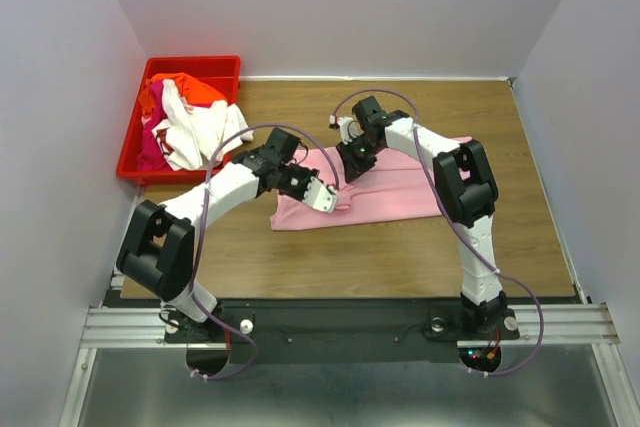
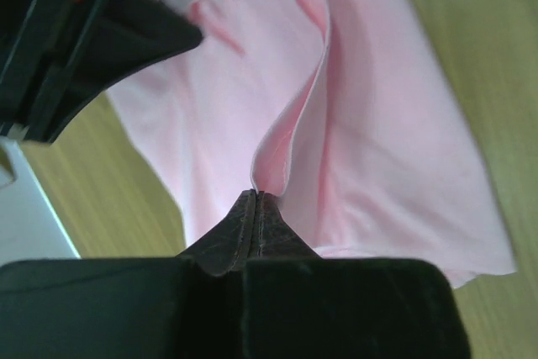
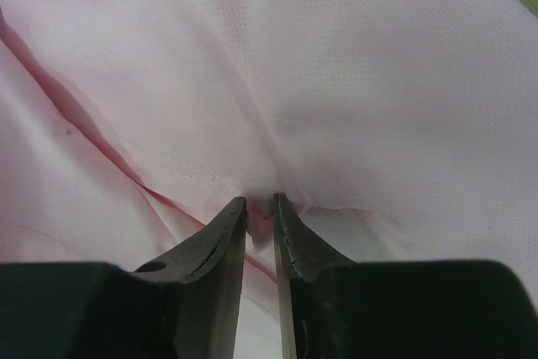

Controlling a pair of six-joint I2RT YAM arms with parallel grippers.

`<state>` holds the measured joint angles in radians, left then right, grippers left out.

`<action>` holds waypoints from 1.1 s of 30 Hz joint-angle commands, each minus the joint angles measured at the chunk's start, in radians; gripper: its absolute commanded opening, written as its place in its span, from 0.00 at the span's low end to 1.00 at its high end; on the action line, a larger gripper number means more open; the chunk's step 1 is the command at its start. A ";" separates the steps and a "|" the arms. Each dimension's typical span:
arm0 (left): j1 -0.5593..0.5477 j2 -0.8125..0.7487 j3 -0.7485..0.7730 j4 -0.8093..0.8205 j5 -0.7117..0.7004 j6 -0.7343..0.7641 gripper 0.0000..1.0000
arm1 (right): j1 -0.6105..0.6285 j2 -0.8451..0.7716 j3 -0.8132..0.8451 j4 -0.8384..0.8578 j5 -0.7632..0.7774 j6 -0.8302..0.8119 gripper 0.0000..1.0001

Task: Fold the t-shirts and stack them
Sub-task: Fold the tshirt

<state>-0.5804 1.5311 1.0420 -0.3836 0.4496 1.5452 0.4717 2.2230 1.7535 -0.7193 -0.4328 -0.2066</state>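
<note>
Two arms are both leaning in over the same pink tee (image 1: 395,197) rn. It's lying spread out on the wooden table (image 1: 380,267), about mid-table, kinda rumpled w/ creases running thru it.

Left gripper (image 1: 322,197) is raised over the near-left part of the tee. On its wrist cam the fingers (image 2: 239,226) are pressing tight together, no gap at all. A raised fold of pink cloth is coming straight out from between the tips, so it's pinching the tee.

Right gripper (image 1: 352,160) is working just behind it, further back on the shirt. The two are close together but not touching afaict. Its jaws are standing nearly closed, only a thin slit showing, w/ a little bunch of pink fabric lying between the tips, right by a stitched seam. So only the left gripper is holding onto the tee.

Other tees are sitting in the red plastic bin (image 1: 196,61) at the far-left corner, well apart from the pink one. The white tee (image 1: 185,132) is lying across the middle, the orange-red tee (image 1: 200,90) is bunching up twd the back, and the magenta tee (image 1: 150,155) is peeking out on the left. All crumpled, none folded.
</note>
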 commanded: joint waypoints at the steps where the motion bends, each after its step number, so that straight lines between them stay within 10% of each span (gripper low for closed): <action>1: 0.074 0.044 0.097 -0.014 0.075 -0.060 0.00 | -0.004 0.009 -0.002 -0.029 0.023 -0.005 0.27; 9: 0.159 0.162 0.194 0.046 0.132 -0.166 0.00 | -0.067 -0.086 0.034 -0.028 0.130 0.013 0.60; 29: 0.192 0.343 0.355 0.287 0.045 -0.499 0.01 | -0.226 -0.272 -0.112 -0.029 0.135 -0.007 0.58; 33: 0.194 0.441 0.478 0.295 -0.084 -0.654 0.22 | -0.278 -0.325 -0.166 -0.031 0.167 -0.016 0.55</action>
<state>-0.3920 1.9091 1.4197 -0.1337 0.4831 1.0481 0.2481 1.9873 1.6173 -0.7517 -0.2977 -0.2104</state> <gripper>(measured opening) 0.147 0.558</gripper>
